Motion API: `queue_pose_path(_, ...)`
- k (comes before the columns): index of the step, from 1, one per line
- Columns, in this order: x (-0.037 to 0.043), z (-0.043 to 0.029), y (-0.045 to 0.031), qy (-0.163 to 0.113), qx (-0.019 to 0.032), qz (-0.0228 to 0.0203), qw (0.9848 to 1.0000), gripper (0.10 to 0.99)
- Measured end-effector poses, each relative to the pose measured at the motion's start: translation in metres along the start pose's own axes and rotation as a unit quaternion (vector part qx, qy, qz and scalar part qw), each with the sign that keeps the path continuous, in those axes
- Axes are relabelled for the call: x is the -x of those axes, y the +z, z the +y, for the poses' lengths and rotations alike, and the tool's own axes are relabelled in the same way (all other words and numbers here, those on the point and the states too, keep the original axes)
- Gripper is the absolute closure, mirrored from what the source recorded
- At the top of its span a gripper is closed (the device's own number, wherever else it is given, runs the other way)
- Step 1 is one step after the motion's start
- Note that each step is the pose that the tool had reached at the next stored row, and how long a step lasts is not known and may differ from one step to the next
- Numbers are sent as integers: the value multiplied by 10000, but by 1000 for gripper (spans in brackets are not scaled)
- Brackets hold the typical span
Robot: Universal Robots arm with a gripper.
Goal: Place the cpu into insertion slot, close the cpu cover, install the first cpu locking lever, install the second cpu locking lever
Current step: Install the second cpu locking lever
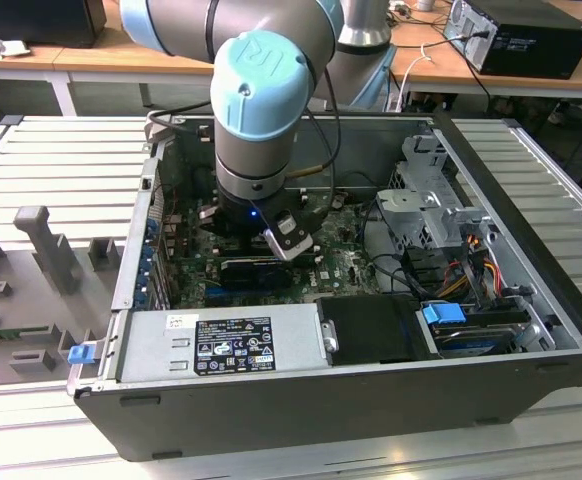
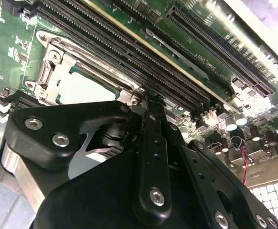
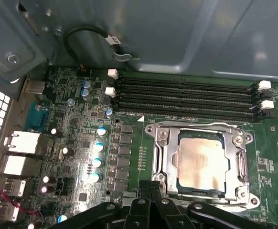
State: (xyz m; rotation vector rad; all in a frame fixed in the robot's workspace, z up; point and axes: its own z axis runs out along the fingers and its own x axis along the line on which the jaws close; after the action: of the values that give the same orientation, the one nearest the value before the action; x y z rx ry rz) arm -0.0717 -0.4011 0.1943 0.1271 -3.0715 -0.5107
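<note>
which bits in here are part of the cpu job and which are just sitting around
Part of the job:
- grey metal square cpu, seated in the socket
- thin grey metal cpu cover, closed around it
- black gripper, low at the socket's edge

Just sitting around:
- long black memory slots
- silver power supply box
- blue-tipped round capacitors
- red and black wire pair

An open grey metal computer case sat on a ribbed grey bench. Inside, a silver labelled power supply lay along the case's near edge, beside a blue-tabbed drive.
</note>
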Motion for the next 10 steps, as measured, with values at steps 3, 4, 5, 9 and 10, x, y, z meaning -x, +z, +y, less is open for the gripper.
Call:
queue_pose_path(3, -11, 2, 2, 0, 7, 0, 10000, 980)
queue_pose_path(4, -11, 9, -19, -1, 7, -1, 10000, 980)
queue_pose_path(5, -12, 25, -66, -1, 7, 0, 10000, 980)
queue_pose_path(9, -14, 78, -216, 0, 6, -1, 10000, 980)
queue_pose_path(10, -14, 85, -237, 0, 7, -1, 10000, 980)
